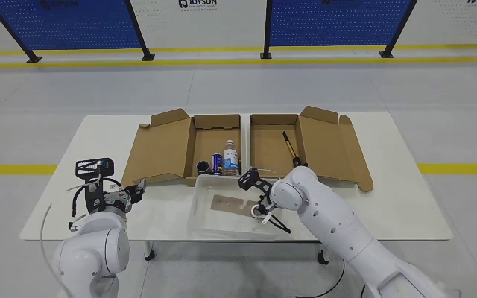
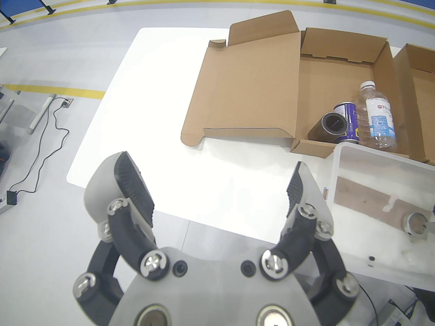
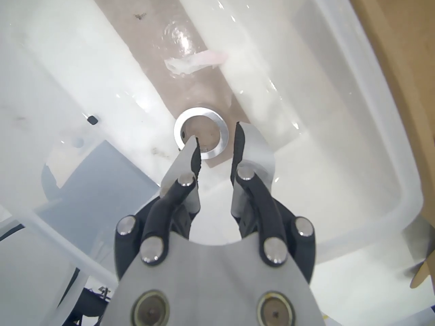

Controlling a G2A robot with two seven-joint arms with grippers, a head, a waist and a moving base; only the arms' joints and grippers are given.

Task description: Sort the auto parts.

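Step in hand, as I judge it: pick the ring out of the bin with the right gripper.

Right jaws are part-spread with nothing pinched. The gap is narrower than the ring is wide.

The ring lies flat on the bin floor, on the brown strip, near the bin's near end. One fingertip overlaps the ring's hole and the other sits just outside the rim. The jaws straddle one side of the wall, not the whole ring. It is hard to say whether the inner tip is down in the hole or just above it.

To do it well:
- Go straight down until both tips pass the top of the rim.
- Close on the wall only, one pad inside and one outside.
- Keep the pinch square so the smooth metal does not squirt out.
- Lift vertically, clear of the bin's wall, before heading for a box.
- Risk: if the tips are too high, they slip off the rim and flick the ring across the bin.

The left gripper has its jaws wide apart and holds nothing. It hangs over the table's near edge, well away from the bin.
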